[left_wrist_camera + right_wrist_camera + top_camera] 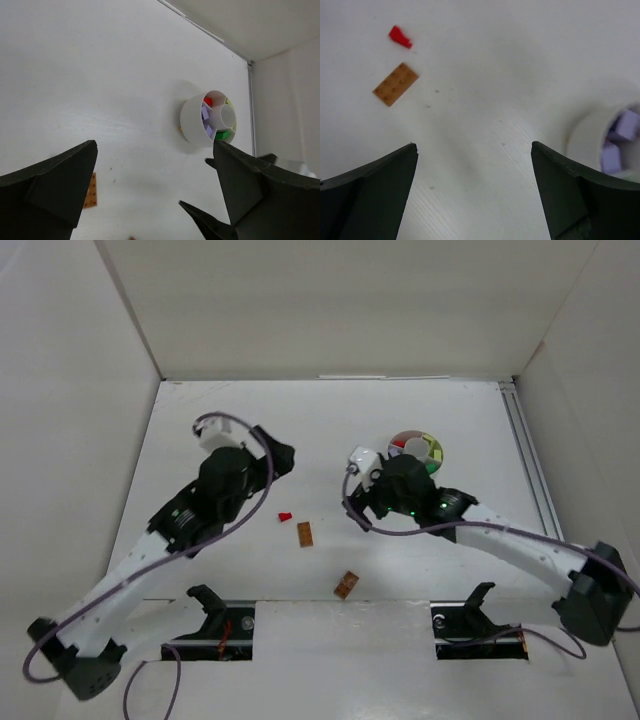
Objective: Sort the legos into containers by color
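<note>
Top external view, entries left to right. Left gripper: jaws spread wide with nothing between them, hanging over bare table short of the loose pieces, probably between picks. Red lego and brown lego: near each other mid-table, unsorted. Second brown lego: apart from those, toward the near edge. Right gripper: jaws apart, empty, just beside the dish. Dish: farthest right, holding purple legos with red and green in separate wedges. Brown looks due next.
</note>
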Tool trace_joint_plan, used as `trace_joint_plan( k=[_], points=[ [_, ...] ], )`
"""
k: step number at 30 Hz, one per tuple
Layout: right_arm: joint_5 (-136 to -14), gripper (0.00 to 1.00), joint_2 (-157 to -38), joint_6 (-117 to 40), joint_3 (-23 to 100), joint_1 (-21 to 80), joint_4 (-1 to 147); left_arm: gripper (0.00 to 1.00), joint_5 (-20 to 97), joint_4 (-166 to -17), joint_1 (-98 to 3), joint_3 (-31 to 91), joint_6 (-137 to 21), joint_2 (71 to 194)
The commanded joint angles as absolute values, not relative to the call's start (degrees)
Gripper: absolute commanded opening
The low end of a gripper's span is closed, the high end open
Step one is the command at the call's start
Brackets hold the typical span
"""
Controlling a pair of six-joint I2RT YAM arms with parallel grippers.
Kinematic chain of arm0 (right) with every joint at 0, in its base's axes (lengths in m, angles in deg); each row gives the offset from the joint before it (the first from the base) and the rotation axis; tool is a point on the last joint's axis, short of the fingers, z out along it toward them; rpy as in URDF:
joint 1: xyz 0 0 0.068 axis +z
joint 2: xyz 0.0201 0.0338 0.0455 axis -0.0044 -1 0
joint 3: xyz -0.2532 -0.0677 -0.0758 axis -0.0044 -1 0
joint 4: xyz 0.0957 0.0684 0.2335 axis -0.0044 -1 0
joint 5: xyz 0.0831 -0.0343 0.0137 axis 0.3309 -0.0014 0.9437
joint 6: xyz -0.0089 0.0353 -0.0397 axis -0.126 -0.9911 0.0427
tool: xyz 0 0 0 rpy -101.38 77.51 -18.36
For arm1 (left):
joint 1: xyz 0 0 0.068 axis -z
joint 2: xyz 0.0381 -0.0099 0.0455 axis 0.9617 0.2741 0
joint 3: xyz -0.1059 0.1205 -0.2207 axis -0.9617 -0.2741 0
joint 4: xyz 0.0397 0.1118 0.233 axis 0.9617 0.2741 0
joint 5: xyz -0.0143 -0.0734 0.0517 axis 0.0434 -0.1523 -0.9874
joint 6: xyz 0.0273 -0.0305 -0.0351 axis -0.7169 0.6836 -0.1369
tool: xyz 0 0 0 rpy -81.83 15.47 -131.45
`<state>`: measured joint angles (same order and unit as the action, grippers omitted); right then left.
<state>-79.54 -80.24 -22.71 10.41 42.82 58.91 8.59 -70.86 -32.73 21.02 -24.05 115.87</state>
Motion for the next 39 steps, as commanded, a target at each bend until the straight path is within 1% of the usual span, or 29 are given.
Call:
trace_joint_plan(
  k=[1, 2, 3, 6, 9, 12, 13, 15, 18, 19, 22, 25, 27, 29, 30, 31, 35, 36, 38, 39],
  points=[
    [-80.2, 1.0, -89.61, -15.7, 16.0, 49.98, 65.42, 1.0, 2.27, -60.5, -32.7, 11.32, -12.69, 103.42],
    [-80.22, 1.0, -92.59, -14.39, 18.71, 52.08, 66.04, 1.0, 2.27, -55.77, -32.7, 8.17, -10.74, 100.34],
    [-79.61, 1.0, -98.28, -11.85, 20.22, 52.8, 66.75, 1.0, 2.27, -53.64, -32.7, 7.01, -8.98, 94.48],
    [-79.6, 1.0, -107.61, -7.45, 25.32, 54.47, 68.24, 1.0, 5.43, -49.14, -32.7, 3.31, -5.53, 85.67],
    [-78.11, 0.98, -112.56, -5.06, 29.45, 55.53, 68.25, 1.0, 5.96, -45.45, -32.7, 2.17, -2.91, 82.04],
    [-76.62, 0.97, -117.92, -3.83, 31.92, 56.06, 70.0, 1.0, 4.13, -40.63, -32.7, 3.91, -2.28, 80.71],
    [-76.62, 0.94, -120.37, -3.3, 33.75, 56.58, 70.0, 1.0, 3.42, -39.3, -32.7, 4.53, -1.59, 80.71],
    [-75.39, 0.94, -122.32, -3.3, 35.0, 56.59, 71.05, 1.0, 2.01, -36.84, -32.7, 5.85, -0.87, 80.71],
    [-74.51, 0.93, -125.49, -2.59, 37.1, 58.25, 71.59, 1.0, 1.48, -36.83, -32.7, 6.65, -0.87, 80.71],
    [-74.51, 0.91, -126.37, -1.99, 38.33, 58.26, 71.59, 1.0, 1.48, -36.83, -32.7, 6.65, -0.87, 80.71],
    [-74.51, 0.89, -129.36, -1.98, 39.65, 58.79, 71.59, 1.0, 1.48, -36.3, -32.7, 6.65, -0.87, 80.71],
    [-74.51, 0.84, -131.73, -2.5, 40.88, 58.79, 71.59, 1.0, 1.48, -36.3, -32.7, 6.65, -0.87, 80.71],
    [-75.64, 0.78, -132.61, -2.51, 41.5, 58.79, 71.59, 1.0, 0.95, -36.3, -32.7, 6.65, -0.87, 80.19],
    [-76.7, 0.78, -133.41, -3.12, 42.03, 58.79, 71.59, 1.0, 0.95, -36.3, -32.7, 6.65, -0.87, 80.18],
    [-77.57, 0.77, -134.28, -3.12, 42.64, 58.79, 71.59, 1.0, 0.95, -36.3, -32.7, 6.65, -0.87, 80.18],
    [-77.58, 0.75, -135.15, -3.64, 42.65, 58.79, 71.59, 1.0, 0.95, -36.3, -32.7, 6.65, -0.87, 80.18],
    [-77.58, 0.6, -135.87, -4.18, 43.79, 58.79, 71.59, 1.0, 0.95, -36.3, -32.7, 6.65, -0.87, 80.18],
    [-77.58, 0.51, -135.87, -4.18, 43.79, 58.79, 71.59, 1.0, 0.95, -36.3, -32.7, 6.65, -0.87, 80.18],
    [-77.06, 0.43, -135.87, -4.18, 43.79, 58.79, 72.11, 1.0, 0.95, -35.77, -32.7, 6.65, -0.87, 80.18],
    [-77.06, 0.35, -135.08, -4.18, 43.79, 58.79, 72.11, 1.0, 0.43, -35.77, -32.7, 6.65, -0.35, 80.18]
  ],
)
